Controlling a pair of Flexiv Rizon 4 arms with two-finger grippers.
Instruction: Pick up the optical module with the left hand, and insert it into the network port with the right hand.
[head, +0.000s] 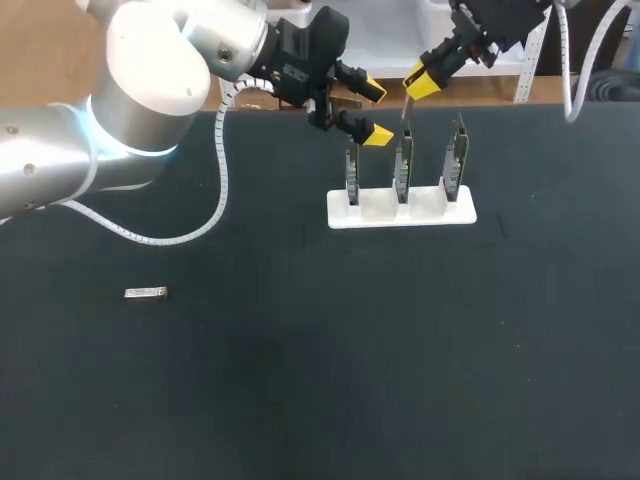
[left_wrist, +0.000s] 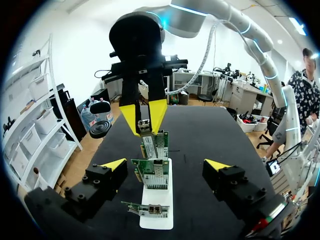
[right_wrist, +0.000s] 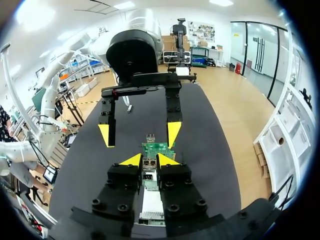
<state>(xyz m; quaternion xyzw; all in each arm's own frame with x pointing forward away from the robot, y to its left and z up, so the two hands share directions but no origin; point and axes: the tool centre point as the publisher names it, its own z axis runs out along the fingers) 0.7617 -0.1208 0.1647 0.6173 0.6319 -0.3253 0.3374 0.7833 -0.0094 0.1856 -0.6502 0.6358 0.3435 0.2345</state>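
Note:
My right gripper (head: 415, 88) hangs over the middle network card (head: 403, 165) and is shut on a small silver optical module (head: 404, 110). In the left wrist view the right gripper's fingers (left_wrist: 131, 116) pinch the module (left_wrist: 145, 126) just above that card's port (left_wrist: 148, 145). In the right wrist view my right gripper (right_wrist: 148, 161) has the module (right_wrist: 148, 174) between its tips, over the green card (right_wrist: 157, 149). My left gripper (head: 372, 113) stands open and holds nothing, close beside the left card (head: 352, 170). In its own view the left gripper (left_wrist: 165, 165) straddles the card row.
Three green cards stand upright in a white holder (head: 400, 215) at the table's back middle. A second silver module (head: 145, 293) lies alone on the black mat at the left. The left arm's white cable (head: 215, 210) loops over the mat.

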